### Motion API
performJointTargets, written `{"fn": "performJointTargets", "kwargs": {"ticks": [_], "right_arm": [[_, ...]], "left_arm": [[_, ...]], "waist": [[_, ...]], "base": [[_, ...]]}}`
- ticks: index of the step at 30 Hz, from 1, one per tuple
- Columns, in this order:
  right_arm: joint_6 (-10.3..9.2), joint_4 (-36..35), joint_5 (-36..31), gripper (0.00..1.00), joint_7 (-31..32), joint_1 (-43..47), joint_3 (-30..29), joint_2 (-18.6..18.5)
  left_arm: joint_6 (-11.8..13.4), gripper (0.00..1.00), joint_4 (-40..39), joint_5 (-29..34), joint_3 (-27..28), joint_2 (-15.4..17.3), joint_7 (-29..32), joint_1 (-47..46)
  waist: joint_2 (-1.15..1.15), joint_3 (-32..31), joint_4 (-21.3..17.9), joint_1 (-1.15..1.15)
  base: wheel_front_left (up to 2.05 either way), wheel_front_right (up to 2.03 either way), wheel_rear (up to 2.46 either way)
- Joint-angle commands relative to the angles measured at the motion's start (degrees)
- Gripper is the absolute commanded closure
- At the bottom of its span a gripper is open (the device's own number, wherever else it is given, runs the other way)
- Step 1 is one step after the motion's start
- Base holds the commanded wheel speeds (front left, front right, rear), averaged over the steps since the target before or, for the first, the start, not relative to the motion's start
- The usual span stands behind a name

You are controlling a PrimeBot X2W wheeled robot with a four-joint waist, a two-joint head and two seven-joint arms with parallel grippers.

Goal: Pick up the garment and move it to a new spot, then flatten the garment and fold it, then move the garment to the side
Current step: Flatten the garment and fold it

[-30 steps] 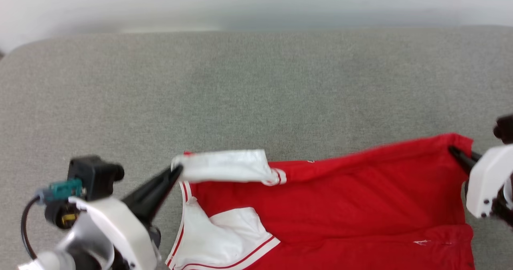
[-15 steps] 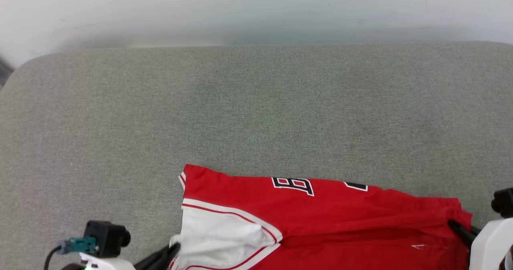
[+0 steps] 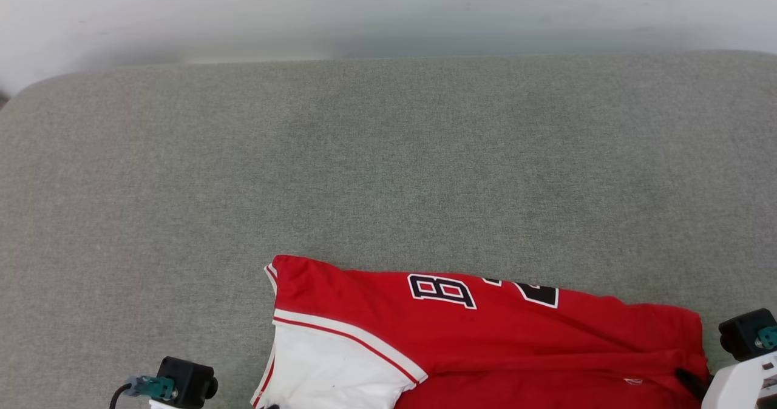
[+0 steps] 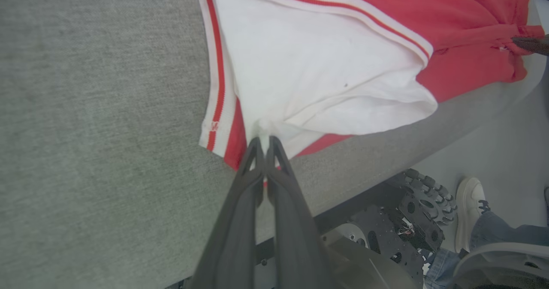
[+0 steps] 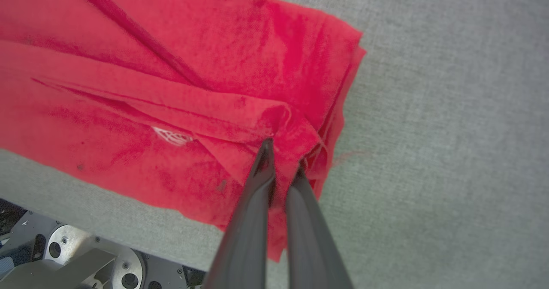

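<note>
Jersey T-shirt (image 3: 485,342) is lying folded at the near edge of the grey padded surface (image 3: 388,166). Left gripper (image 4: 262,139) is pinching its white sleeve (image 4: 309,66); right gripper (image 5: 281,162) is clamping a red corner. Fabric is looking light and limp, so corners are offering the surest hold

Left gripper (image 4: 262,139) and right gripper (image 5: 283,160) both sit pretty low and wide apart, each pair of long dark fingers squeezed together on a pinch of the garment (image 3: 485,336).
</note>
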Motion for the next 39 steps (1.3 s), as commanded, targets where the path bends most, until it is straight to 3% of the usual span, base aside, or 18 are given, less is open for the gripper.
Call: {"fn": "performJointTargets", "kwargs": {"ticks": [1, 6, 7, 8, 9, 16, 23, 28, 33, 39], "right_arm": [[-0.04, 0.8, -0.4, 1.00, -0.7, -0.7, 0.7, -0.7], [-0.04, 2.1, 0.1, 1.00, -1.4, -1.9, 3.1, -0.2], [-0.04, 2.2, 0.0, 0.54, -1.6, -2.2, 3.4, -0.1], [-0.04, 2.3, -0.1, 0.00, -1.8, -2.4, 3.5, 0.2], [-0.04, 2.3, 0.0, 0.00, -1.9, -2.4, 3.6, 0.4], [-0.04, 0.1, 3.1, 0.00, -2.9, -2.1, 1.6, 2.1], [-0.04, -4.8, 5.7, 0.00, -2.3, -0.6, -4.4, 3.8], [-0.04, -8.5, 7.4, 0.00, -1.4, 0.0, -11.6, 9.0], [-0.04, -9.0, 4.2, 0.00, 0.4, 1.4, -18.2, 14.7], [-0.04, -8.1, 0.1, 0.00, 3.5, 2.9, -25.2, 21.6]], "left_arm": [[-0.4, 1.00, 1.0, 0.6, -0.2, -0.4, -0.2, -1.1], [-1.1, 1.00, 3.6, 1.4, -1.8, -1.7, -0.1, -2.4], [-1.3, 0.63, 4.0, 1.4, -1.9, -1.8, -0.1, -2.6], [-1.2, 0.11, 4.4, 1.6, -2.1, -1.8, 0.0, -2.8], [-1.3, 0.00, 4.7, 1.7, -2.3, -1.9, 0.0, -2.9], [-2.0, 0.00, 4.1, 2.4, -1.4, -3.5, -4.0, -4.3], [-0.7, 0.00, 2.4, 5.1, 1.9, -5.0, -11.8, -5.6], [1.9, 0.00, 2.8, 10.1, 4.9, -6.4, -21.2, -6.7], [4.7, 0.00, 4.3, 15.3, 7.7, -9.7, -32.5, -7.2], [4.3, 0.00, 3.4, 22.6, 12.1, -15.1, -35.0, -6.8]], "waist": [[0.00, 0.2, 0.0, 0.00], [0.00, 0.5, -0.1, 0.00], [0.00, 0.5, -0.2, 0.00], [0.00, 0.4, -0.2, 0.00], [0.00, 0.3, -0.2, 0.00], [0.00, -2.2, -0.1, 0.00], [0.00, -4.7, -0.1, 0.00], [0.00, -5.4, -0.1, 0.00], [0.00, -5.3, 0.4, 0.00], [0.00, -4.5, 1.3, 0.00]], "base": [[0.00, 0.00, 0.00], [0.00, 0.00, 0.00], [0.00, 0.00, 0.00], [0.00, 0.00, 0.00], [0.00, 0.00, 0.00], [0.00, 0.00, 0.00], [0.00, 0.00, 0.00], [0.00, 0.00, 0.00], [0.00, 0.00, 0.00], [0.00, 0.00, 0.00]]}}
